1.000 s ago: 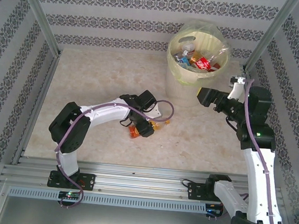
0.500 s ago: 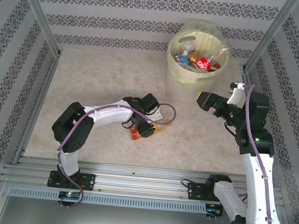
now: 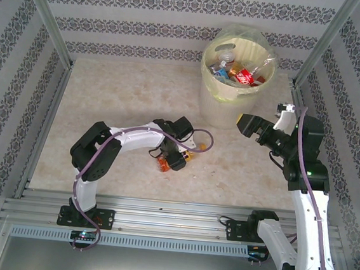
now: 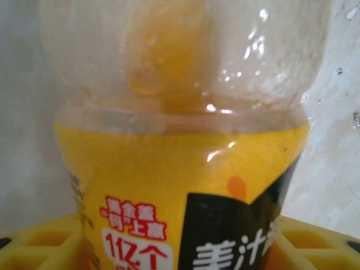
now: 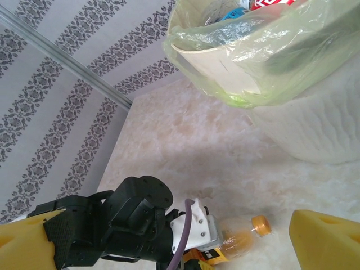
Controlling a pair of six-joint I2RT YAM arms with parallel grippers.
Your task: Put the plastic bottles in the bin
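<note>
The left gripper (image 3: pixel 173 156), jaws wide, straddles a clear bottle (image 5: pixel 239 243) of orange drink lying sideways on the marbled table (image 3: pixel 120 91), cap (image 5: pixel 260 225) toward the right and slightly far; its glossy yellow label (image 4: pixel 146 185) shows white "美汁" on black and red Chinese print. Right of it stands the round cream bin (image 3: pixel 217 110), bag-lined, holding red-labelled bottles (image 3: pixel 242 76), and the right gripper (image 3: pixel 247 123) hangs beside it, spread wide and empty

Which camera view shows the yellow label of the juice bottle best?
The left wrist view: the label is close and unhidden. The right wrist view shows the bottle cap end, its label mostly behind the left arm. The top view shows small orange patches.
</note>
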